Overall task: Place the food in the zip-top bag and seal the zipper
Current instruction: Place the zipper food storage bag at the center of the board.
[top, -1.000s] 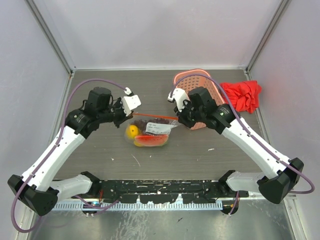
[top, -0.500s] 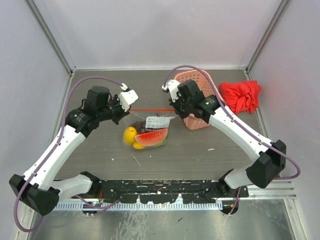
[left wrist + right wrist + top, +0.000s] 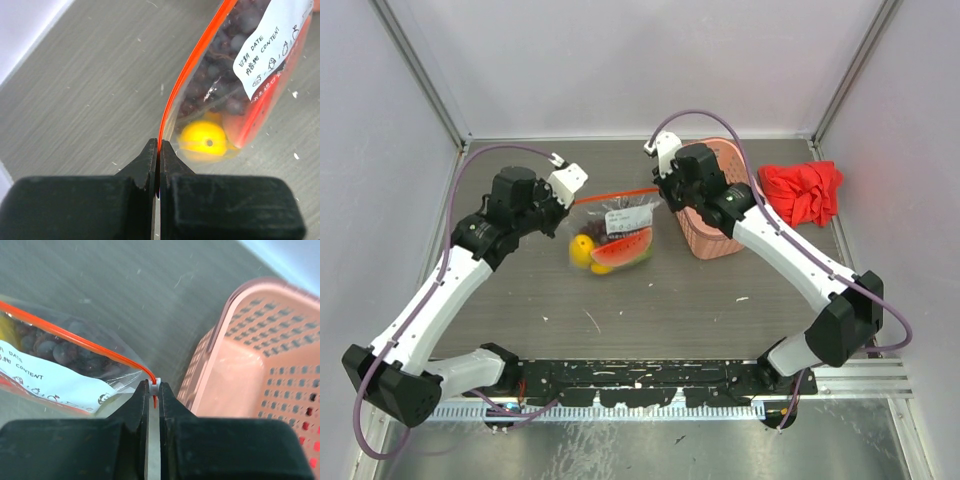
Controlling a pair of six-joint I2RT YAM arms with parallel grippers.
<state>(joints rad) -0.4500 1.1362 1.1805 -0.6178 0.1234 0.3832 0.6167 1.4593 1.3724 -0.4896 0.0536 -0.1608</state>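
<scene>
Over the middle of the grey table (image 3: pixel 620 330), the zip-top bag (image 3: pixel 617 236) hung between the two arms. The pink basket (image 3: pixel 712 238) stood just to its right, beside the right arm. The bag's long axis was its zipper (image 3: pixel 620 193), an orange-red line running almost straight left to right, rising slightly toward the right. The food sagged below it inside the clear plastic, the grape bunch (image 3: pixel 220 75) high under the strip and the yellow piece (image 3: pixel 202 140) lower, toward the left end. The overhead view did not show whether the bag's bottom touched the table. The left gripper (image 3: pixel 157 150) had its jaws pressed together on the zipper's left end, so the strip ran straight away from its tips. The right gripper (image 3: pixel 154 387) pinched the opposite end at the corner, with the strip leading off to its left. Each arm therefore sat at one end of the same line, neither nearer the middle. Any sealing stroke would probably have to travel along that axis, one end anchored while the other jaws slid inward.
</scene>
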